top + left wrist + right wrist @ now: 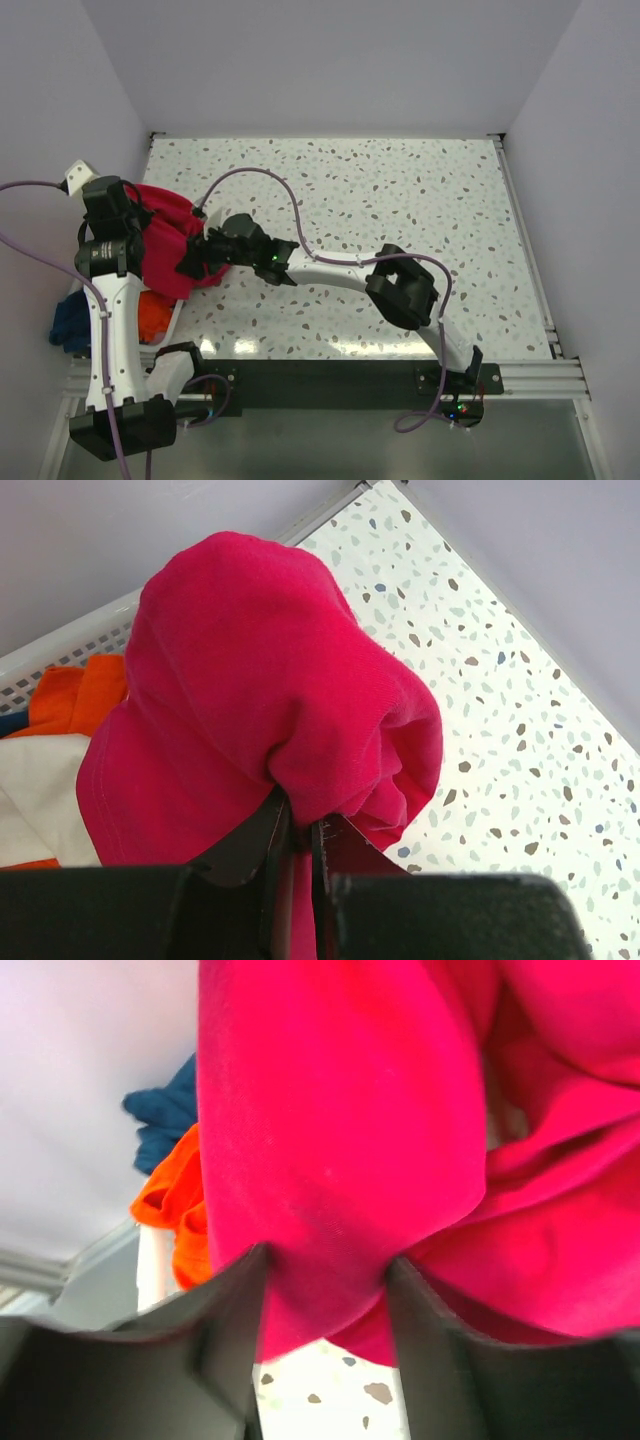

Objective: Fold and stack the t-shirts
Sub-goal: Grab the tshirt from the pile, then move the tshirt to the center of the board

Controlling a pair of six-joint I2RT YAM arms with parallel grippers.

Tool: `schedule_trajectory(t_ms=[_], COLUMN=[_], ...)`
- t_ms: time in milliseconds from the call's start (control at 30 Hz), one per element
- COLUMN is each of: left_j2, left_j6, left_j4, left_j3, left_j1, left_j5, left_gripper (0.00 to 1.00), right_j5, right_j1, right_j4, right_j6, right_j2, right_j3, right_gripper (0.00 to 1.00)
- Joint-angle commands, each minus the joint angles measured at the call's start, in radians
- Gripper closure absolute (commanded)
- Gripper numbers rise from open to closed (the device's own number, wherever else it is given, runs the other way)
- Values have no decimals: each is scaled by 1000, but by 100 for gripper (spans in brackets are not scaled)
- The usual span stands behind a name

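Crimson t-shirt [330, 1140] between right fingers [222, 1345]

Speckled table [400, 200], white perforated basket [60, 652]

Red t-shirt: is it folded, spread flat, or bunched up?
Bunched up, not folded. The red t-shirt is a rounded, creased lump pinched in the left gripper, with no flat layers or straight fold lines showing.
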Motion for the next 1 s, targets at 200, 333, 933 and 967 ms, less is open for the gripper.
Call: schedule_trajectory(t_ms=[200,333,933,967], left_j2=[-26,-17,-49,-53], left_j6=[5,8,-43,-44], left_j4=[63,63,-14,-16], left_j3=[21,15,-60,-71], left_j1=[6,6,8,9], left_j5=[-15,-40,-155,-146], left_gripper=[82,70,7,7], right_j5=[-65,44,255,256], right_j1=[0,-3,-91,-98], right_j4=[94,7,-173,-174], right_j6=[70,12,-1,7], right_j2=[-35,-118,-132,-128], right_j3=[20,12,116,125], right_gripper=[95,100,100,100])
